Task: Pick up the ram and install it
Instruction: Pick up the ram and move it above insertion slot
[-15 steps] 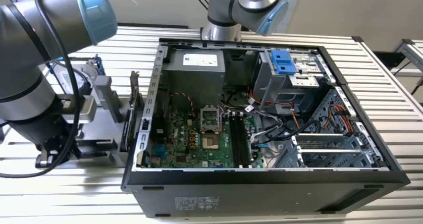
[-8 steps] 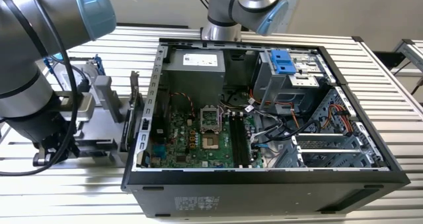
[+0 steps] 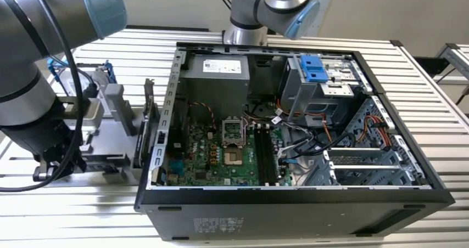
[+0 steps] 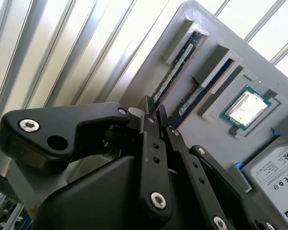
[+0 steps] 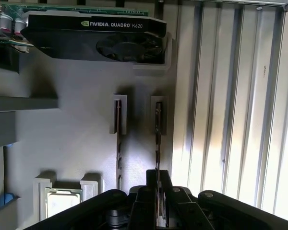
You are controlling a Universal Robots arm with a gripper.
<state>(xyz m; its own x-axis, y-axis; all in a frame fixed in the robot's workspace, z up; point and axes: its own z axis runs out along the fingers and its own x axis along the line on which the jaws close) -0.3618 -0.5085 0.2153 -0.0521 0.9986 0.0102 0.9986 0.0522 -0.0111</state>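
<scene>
Ram, long thin dark circuit-board stick (image 5: 158,136) (image 4: 175,72), on edge in outermost slot of flat grey plastic tray (image 5: 77,143) (image 4: 216,143), on the side nearest the ribbed silver metal table (image 5: 240,96) (image 4: 62,48). Black two-fingered gripper (image 5: 158,175) (image 4: 154,108) low over one end of the stick, one finger on each face, pinched onto the ram in both wrist views. Ram not yet lifted, far end seated in its raised grey holder.

Second dark memory stick (image 5: 118,143) (image 4: 201,91) in the neighbouring slot, just beside, untouched. Small square silver processor chip (image 4: 247,108) (image 5: 62,201) in a recess further in. Black fan-cooled graphics card (image 5: 96,36) at the tray's far end.

In the exterior view, grey-and-blue robot arm (image 3: 29,67) bent down at the exterior view's left, beside open black computer case (image 3: 293,204) with green motherboard (image 3: 212,155) exposed.
</scene>
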